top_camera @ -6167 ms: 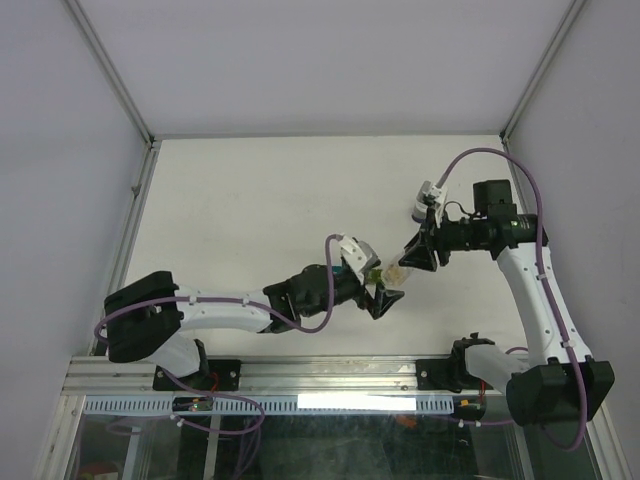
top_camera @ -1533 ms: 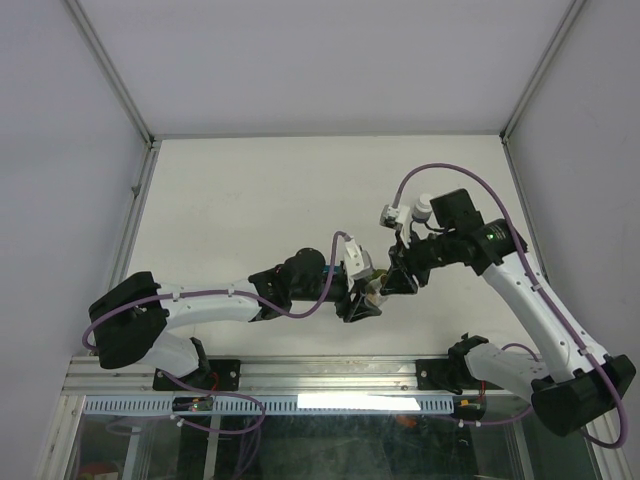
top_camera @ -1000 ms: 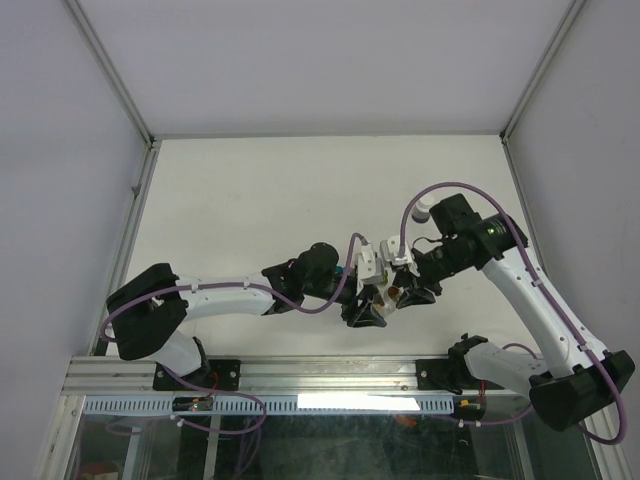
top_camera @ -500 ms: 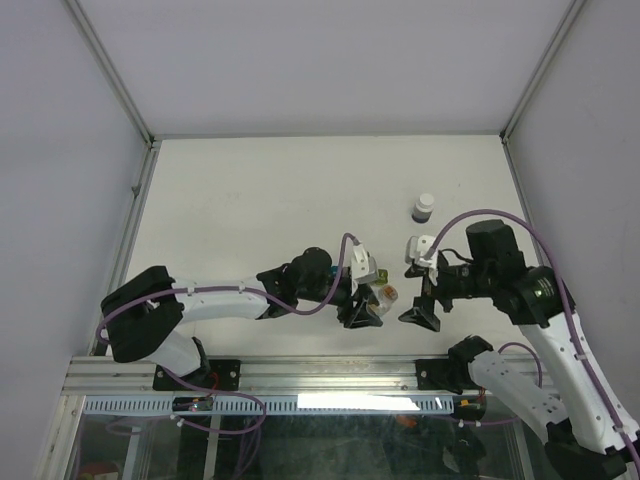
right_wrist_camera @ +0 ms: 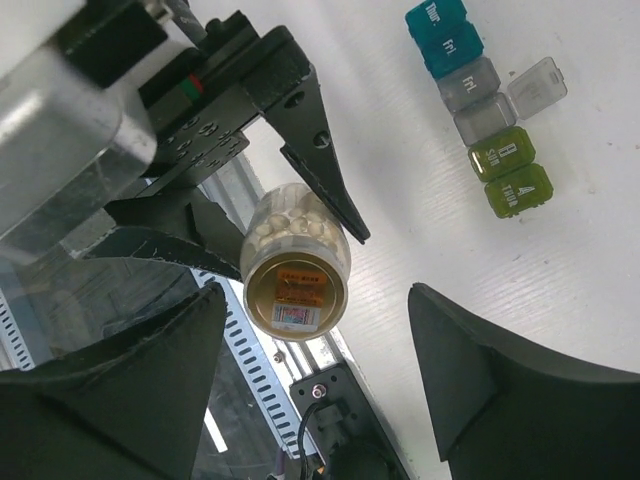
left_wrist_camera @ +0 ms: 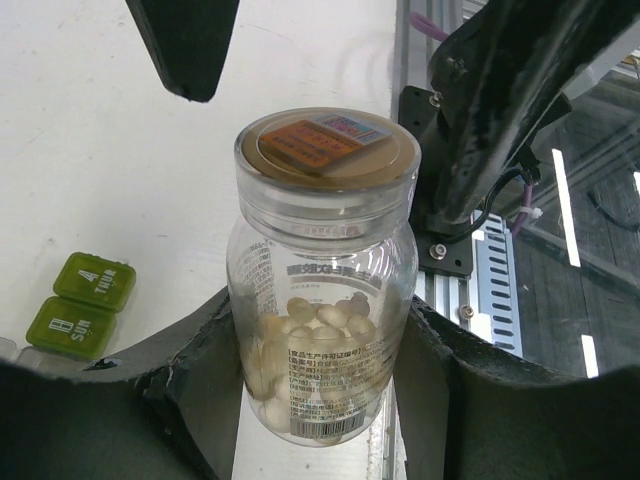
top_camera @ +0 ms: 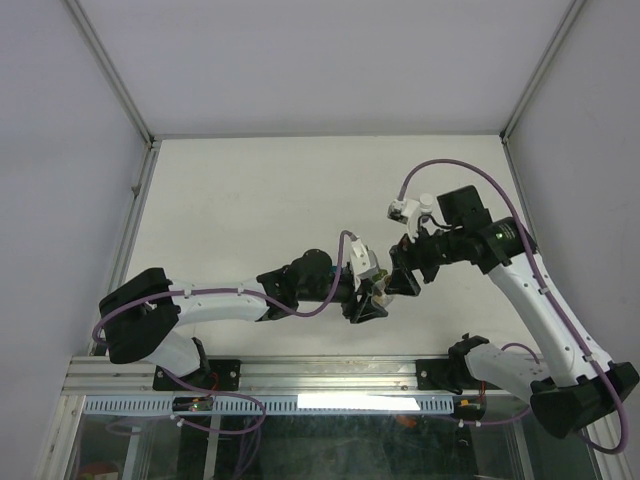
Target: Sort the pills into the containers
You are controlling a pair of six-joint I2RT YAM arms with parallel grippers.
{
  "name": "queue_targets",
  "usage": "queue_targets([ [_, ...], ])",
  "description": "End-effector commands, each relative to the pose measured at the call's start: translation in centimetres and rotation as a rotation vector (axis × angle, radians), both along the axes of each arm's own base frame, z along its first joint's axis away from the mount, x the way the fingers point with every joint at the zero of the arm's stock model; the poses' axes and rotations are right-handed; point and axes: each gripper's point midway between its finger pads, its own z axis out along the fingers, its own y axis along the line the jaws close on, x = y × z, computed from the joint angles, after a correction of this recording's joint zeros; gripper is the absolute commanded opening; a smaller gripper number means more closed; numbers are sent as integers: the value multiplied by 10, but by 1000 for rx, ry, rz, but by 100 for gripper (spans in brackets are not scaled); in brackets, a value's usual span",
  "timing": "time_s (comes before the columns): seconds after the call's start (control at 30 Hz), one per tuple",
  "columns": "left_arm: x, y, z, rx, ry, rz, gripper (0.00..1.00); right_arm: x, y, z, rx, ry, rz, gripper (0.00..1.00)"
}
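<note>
The clear capped pill bottle (left_wrist_camera: 322, 300) is being clenched in the left gripper (top_camera: 366, 302) by the tabletop's (top_camera: 250, 200) near edge, beside the teal-to-green compartment strip (right_wrist_camera: 482, 105), while the released right gripper (top_camera: 404, 280) is being held around its cap (right_wrist_camera: 297, 290), seemingly awaiting unscrewing.

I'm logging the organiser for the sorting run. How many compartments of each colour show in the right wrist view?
Teal-blue compartments: 2
Grey compartments: 2, one with its lid flipped open
Green compartments: 2
Total: 6 in view; the row reaches the top edge of the picture, so more may be cut off.
</note>
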Motion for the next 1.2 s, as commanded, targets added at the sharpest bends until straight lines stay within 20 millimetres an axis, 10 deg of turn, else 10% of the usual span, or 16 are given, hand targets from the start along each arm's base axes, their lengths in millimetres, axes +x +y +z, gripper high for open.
queue_targets([
  [0.0, 9, -13, 52, -134, -65, 31, 0, 7, 2, 13, 5, -2, -35, 73],
  [0.2, 10, -14, 49, -123, -60, 32, 0, 5, 9, 14, 17, 8, 1, 54],
  [0.43, 3, -12, 46, -106, -72, -15, 0, -2, 13, 17, 24, -24, 116, 1],
  [0.67, -20, -4, 36, -77, -90, -194, 0, -42, 17, 33, 205, -416, 728, 0],
  [0.8, -20, 0, 36, -71, -84, -224, 0, -29, 19, 30, 185, -625, 894, 0],
  [0.93, -18, 2, 33, -66, -92, -214, 0, -17, 27, 29, 190, -617, 832, 30],
  [1.03, -15, 4, 32, -73, -104, -187, 0, -14, 26, 30, 171, -548, 707, 97],
  [1.17, -11, 6, 29, -83, -102, -150, 0, -26, 15, 40, 138, -418, 567, 100],
])
